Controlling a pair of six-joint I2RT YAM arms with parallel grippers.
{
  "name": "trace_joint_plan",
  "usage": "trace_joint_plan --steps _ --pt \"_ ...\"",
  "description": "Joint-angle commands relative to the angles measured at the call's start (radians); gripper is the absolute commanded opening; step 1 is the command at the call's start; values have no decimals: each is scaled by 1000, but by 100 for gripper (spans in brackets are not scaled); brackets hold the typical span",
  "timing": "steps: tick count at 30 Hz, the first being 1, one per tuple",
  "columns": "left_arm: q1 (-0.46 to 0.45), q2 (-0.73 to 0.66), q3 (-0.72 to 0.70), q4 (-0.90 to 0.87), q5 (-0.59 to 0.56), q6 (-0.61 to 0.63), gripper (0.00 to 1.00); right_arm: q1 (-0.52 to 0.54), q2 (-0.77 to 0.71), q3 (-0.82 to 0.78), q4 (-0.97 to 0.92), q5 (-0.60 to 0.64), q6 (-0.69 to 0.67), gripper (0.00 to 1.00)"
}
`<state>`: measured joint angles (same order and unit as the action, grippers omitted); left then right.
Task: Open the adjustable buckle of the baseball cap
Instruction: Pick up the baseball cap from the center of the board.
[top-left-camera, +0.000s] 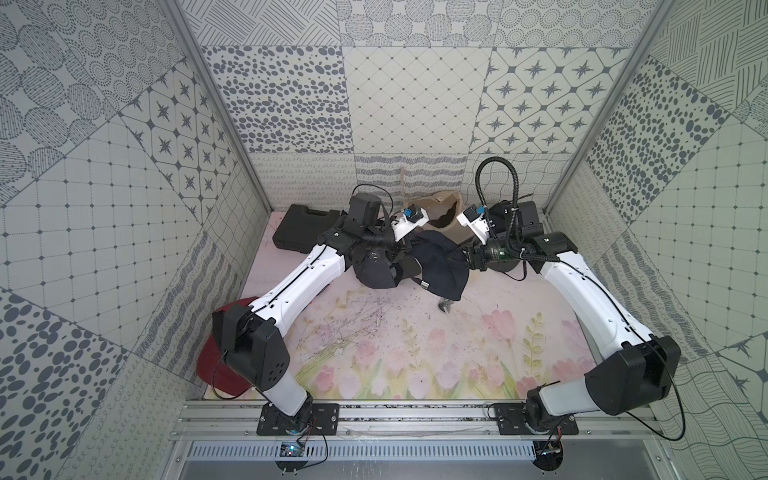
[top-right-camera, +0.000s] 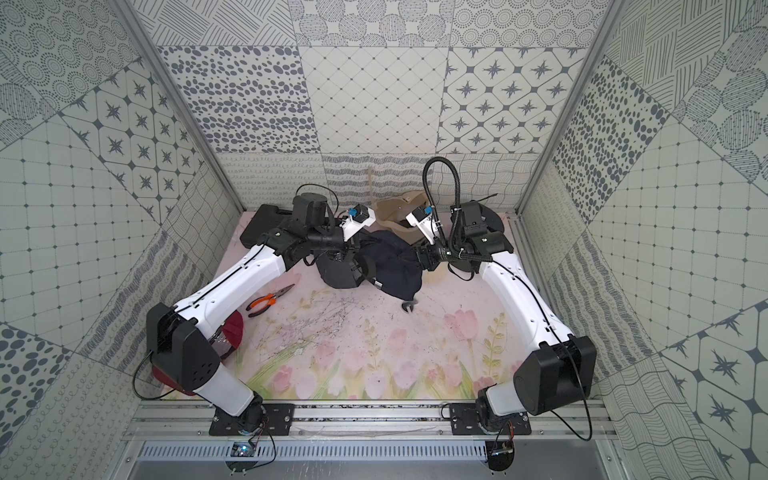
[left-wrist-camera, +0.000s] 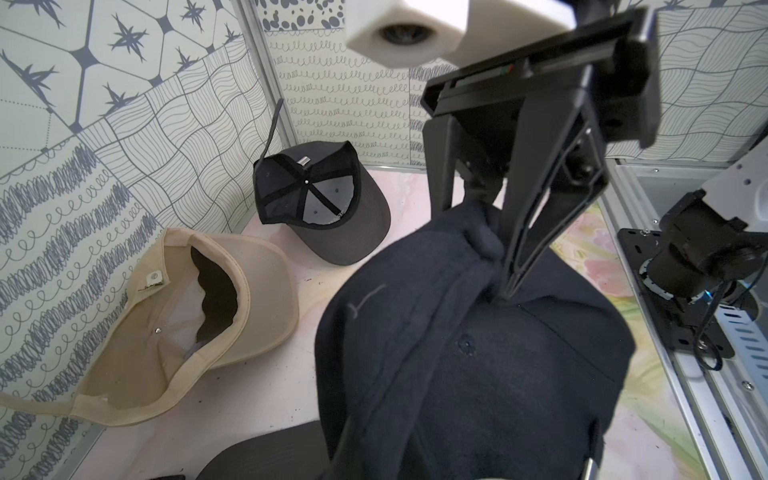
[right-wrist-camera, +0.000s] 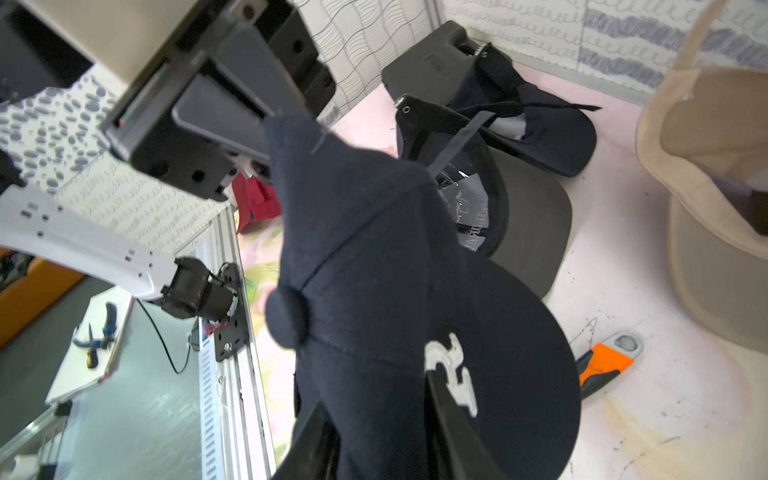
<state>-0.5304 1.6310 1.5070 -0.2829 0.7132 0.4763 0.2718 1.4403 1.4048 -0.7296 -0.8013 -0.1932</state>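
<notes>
Navy baseball cap (right-wrist-camera: 374, 249) close up in both wrist views, strung between left tool (right-wrist-camera: 278, 118) and right tool (right-wrist-camera: 374, 399).
Near centre of both top views, over pink floral worktop (top-left-camera: 415, 332). Left tool pressed together on a peak of cap cloth, upper left of right wrist frame; right tool spread, fingers either side of the crown at bottom edge. Beige cap (left-wrist-camera: 257, 299) and black cap (left-wrist-camera: 345, 232) beyond.

The left arm (top-left-camera: 291, 278) and right arm (top-left-camera: 582, 291) meet at a navy cap (top-left-camera: 440, 270), tan cap (top-left-camera: 440, 203) behind.
</notes>
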Motion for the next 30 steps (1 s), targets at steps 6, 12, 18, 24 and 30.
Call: trace_joint_plan --steps 6,12,18,24,30 --pt "6 62 90 25 -225 -358 0 -14 -144 -109 236 283 253 92" --pt "16 122 174 5 -301 -551 0 -63 -219 -270 408 276 467 97" --pt "17 154 184 66 -360 -699 0 -72 -296 -440 659 187 726 93" --pt "17 156 151 184 -371 -819 0 -69 -303 -568 819 178 1020 82" --pt "17 149 132 240 -375 -860 0 -46 -265 -651 966 193 1174 76"
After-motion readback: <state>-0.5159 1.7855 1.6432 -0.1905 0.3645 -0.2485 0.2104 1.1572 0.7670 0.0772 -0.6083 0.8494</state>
